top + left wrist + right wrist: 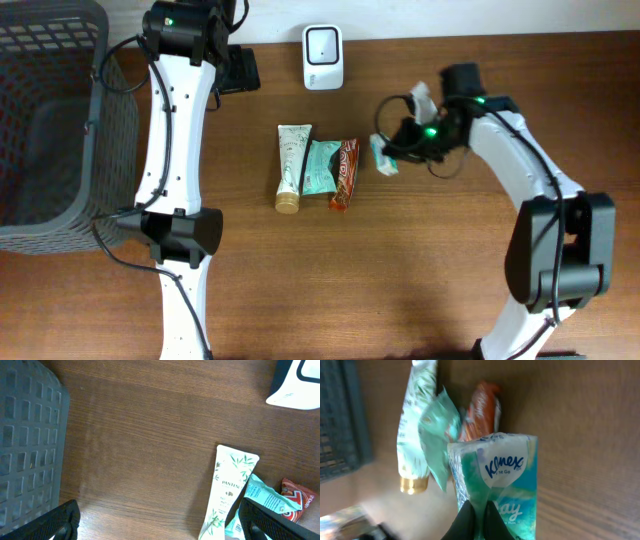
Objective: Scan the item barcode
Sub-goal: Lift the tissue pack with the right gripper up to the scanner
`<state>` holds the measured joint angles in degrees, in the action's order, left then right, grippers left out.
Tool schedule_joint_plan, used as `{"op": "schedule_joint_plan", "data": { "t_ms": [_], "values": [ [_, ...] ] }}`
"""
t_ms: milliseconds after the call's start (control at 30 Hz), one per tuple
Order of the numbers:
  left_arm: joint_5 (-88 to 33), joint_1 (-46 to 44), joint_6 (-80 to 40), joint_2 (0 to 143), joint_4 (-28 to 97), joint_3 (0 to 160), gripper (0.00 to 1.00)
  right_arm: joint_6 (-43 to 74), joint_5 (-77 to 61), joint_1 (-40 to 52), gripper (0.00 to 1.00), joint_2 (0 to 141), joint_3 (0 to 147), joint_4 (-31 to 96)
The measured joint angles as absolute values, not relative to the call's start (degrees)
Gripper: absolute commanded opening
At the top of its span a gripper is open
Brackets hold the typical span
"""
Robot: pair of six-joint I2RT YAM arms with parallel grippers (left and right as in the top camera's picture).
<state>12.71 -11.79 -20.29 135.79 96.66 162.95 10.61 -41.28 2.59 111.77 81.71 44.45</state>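
Observation:
My right gripper is shut on a teal Kleenex tissue pack, to the right of the row of items on the table. In the right wrist view the black fingertips pinch a fold of the pack, whose logo side faces the camera; no barcode shows there. A white scanner stands at the table's back edge, apart from the pack. My left gripper hovers open near the back left, and its fingers stand wide over bare wood with nothing between them.
A cream Pantene tube, a teal packet and a red-brown packet lie side by side mid-table. A dark mesh basket stands at the left edge. The left wrist view also shows the tube and the scanner.

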Motion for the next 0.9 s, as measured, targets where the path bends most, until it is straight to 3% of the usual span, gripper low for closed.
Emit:
{"op": "schedule_joint_plan", "data": {
  "t_ms": [133,167,200,267,367,467,500,633,700,733,900],
  "values": [
    [12.71,-11.79,-20.27,135.79,96.64,162.95,0.99,10.85,-52.51,-2.68,0.04,116.38,68.4,33.91],
    [12.71,-11.79,-20.29,135.79,96.66,162.95,0.99,11.51,-52.77,-4.08,0.09,116.81,67.59,33.93],
    [12.71,-11.79,-20.29,135.79,96.66,162.95,0.99,12.32,-51.53,-5.37,0.15,116.66,67.7,34.48],
    [12.71,-11.79,-20.29,135.79,96.64,162.95,0.99,13.13,-48.29,-7.9,0.41,116.62,68.62,37.58],
    [12.71,-11.79,-20.29,135.79,96.71,162.95,0.99,13.3,-40.62,-11.38,0.6,116.64,75.48,49.52],
    [12.71,-11.79,-20.29,135.79,96.66,162.95,0.99,9.28,-36.84,-11.29,0.95,116.2,86.48,59.75],
    [12.69,-11.79,-20.29,135.79,96.66,162.95,0.99,8.38,-36.18,-10.46,0.99,115.94,88.03,60.86],
    [12.71,-11.79,-20.27,135.79,96.66,162.95,0.99,7.09,-32.62,-5.78,0.99,115.87,88.01,61.52],
    [12.71,-11.79,-20.29,135.79,96.66,162.95,0.99,8.64,-28.88,-2.17,0.75,115.87,86.54,60.47],
    [12.71,-11.79,-20.29,135.79,96.64,162.95,0.99,9.43,-27.57,-0.84,0.52,115.87,85.19,59.51],
    [12.71,-11.79,-20.29,135.79,96.66,162.95,0.99,12.23,-25.04,-0.23,0.51,115.9,78.76,53.69]
  ]
}}
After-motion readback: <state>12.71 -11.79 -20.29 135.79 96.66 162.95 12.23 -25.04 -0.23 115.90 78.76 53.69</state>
